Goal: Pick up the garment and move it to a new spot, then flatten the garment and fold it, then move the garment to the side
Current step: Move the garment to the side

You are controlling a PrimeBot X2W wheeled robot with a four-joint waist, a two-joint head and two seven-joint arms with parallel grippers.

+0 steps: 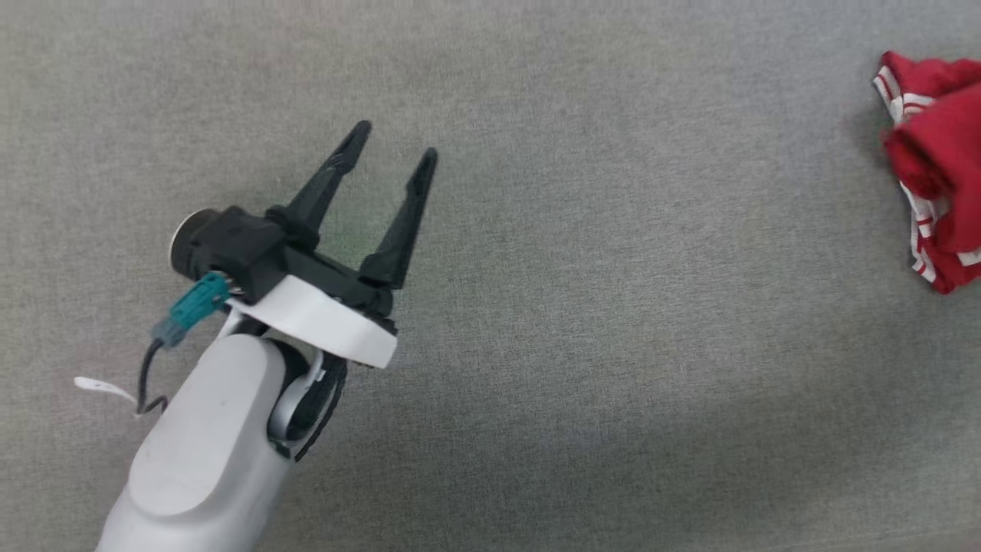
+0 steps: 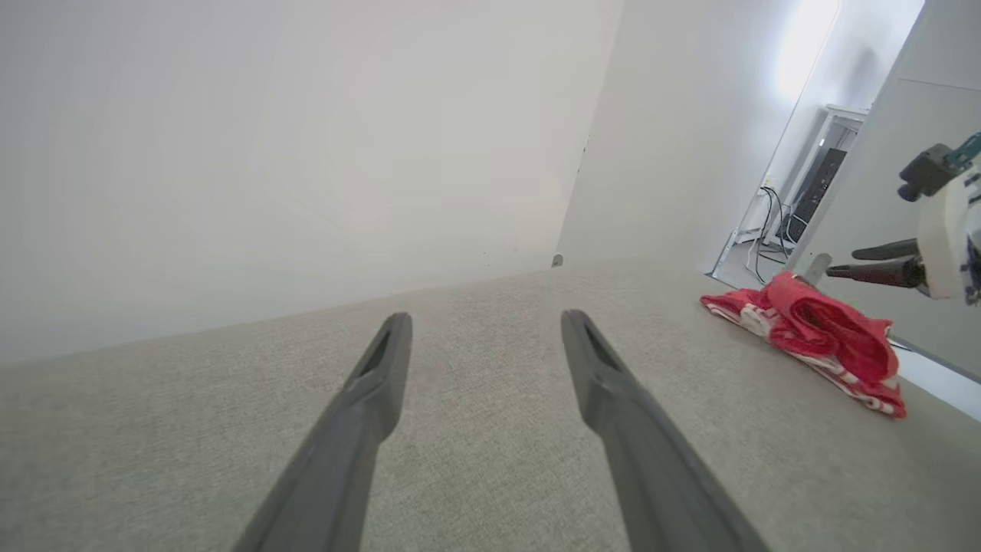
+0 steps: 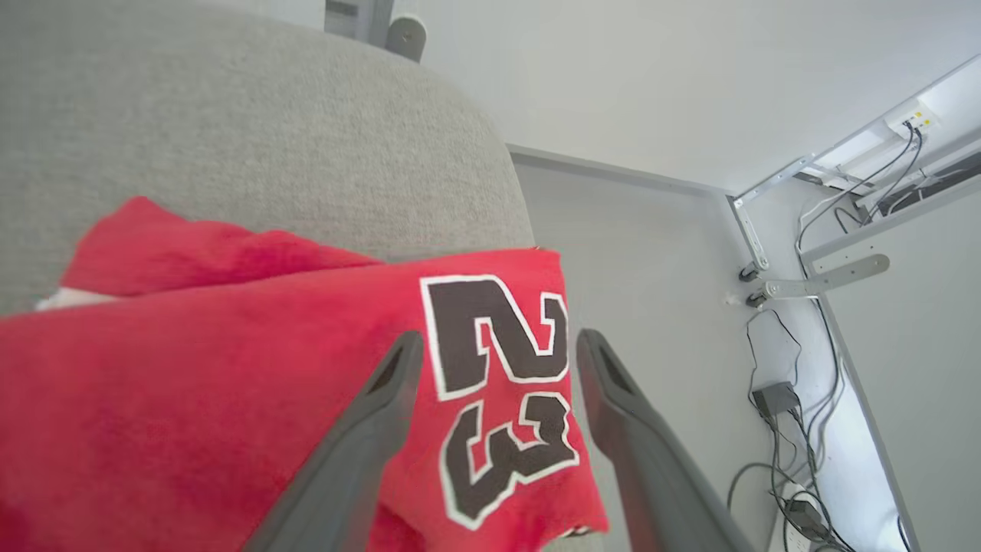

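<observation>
**While the Jersey Lay Bunched, Both Grippers Stood Spread**

As I watched from beside the grey cloth-covered table, the garment sat crumpled at about two o'clock of the head view, right at the picture's edge. Its red body was heaped up, and the red-and-white striped trim showed along its left side. The left gripper hung well apart from it at about eight o'clock, its two dark fingers spread wide and pointing toward one o'clock, with nothing between them.

From the left wrist view, the left gripper faced bare cloth, with the garment off at three o'clock and the right gripper just above it.

Seen along the right gripper, its fingers stood apart and pinched nothing. The garment lay beneath them, its black, white-outlined "23" between the two fingers. Whether they touched the fabric, I could not tell.
</observation>
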